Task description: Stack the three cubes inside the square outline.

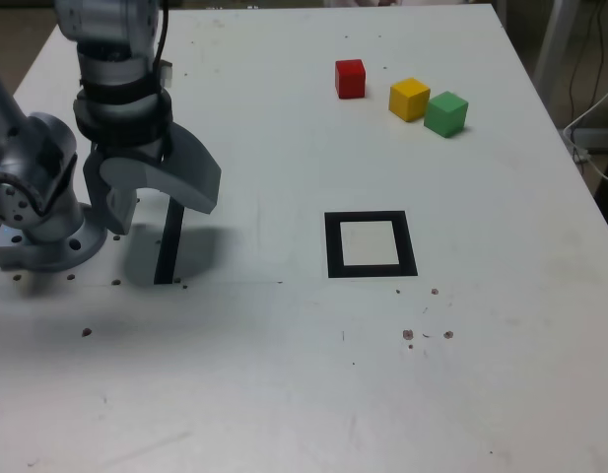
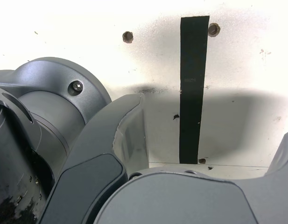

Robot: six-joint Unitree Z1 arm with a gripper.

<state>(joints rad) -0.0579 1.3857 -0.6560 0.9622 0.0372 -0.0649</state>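
While the gripper (image 1: pixel 151 197) hangs low over the table (image 1: pixel 284 394) at the exterior view's left, right next to the arm's own base, all three cubes sit far off at the exterior view's upper right. So the arm has a long way to reach, across the table and away from the base, before it can pick up anything.

The jaws stand wide open and hold nothing. In the wrist view only bare table and the straight black tape strip (image 2: pixel 194 88) show between them. That strip is not the goal.

The three cubes lie in a short row that slants a little. The red cube (image 1: pixel 350 78) is the first one from the gripper's side. It stands apart from the other two, so it looks like the easiest one to grab first. The yellow cube (image 1: pixel 409 99) comes next. The green cube (image 1: pixel 446 112) is last and sits just beside the yellow one, maybe touching it. I cannot tell for sure.

The cubes are small, plain blocks, all the same size, and each is narrower than the open jaws. They have flat tops and sharp edges. None is on top of another, so no stacking is done yet.

The square outline (image 1: pixel 332 246) is a black tape frame with a white middle. It lies between the gripper and the cubes, nearer the front of the table, and there is nothing inside it. A cube has room to spare in there.
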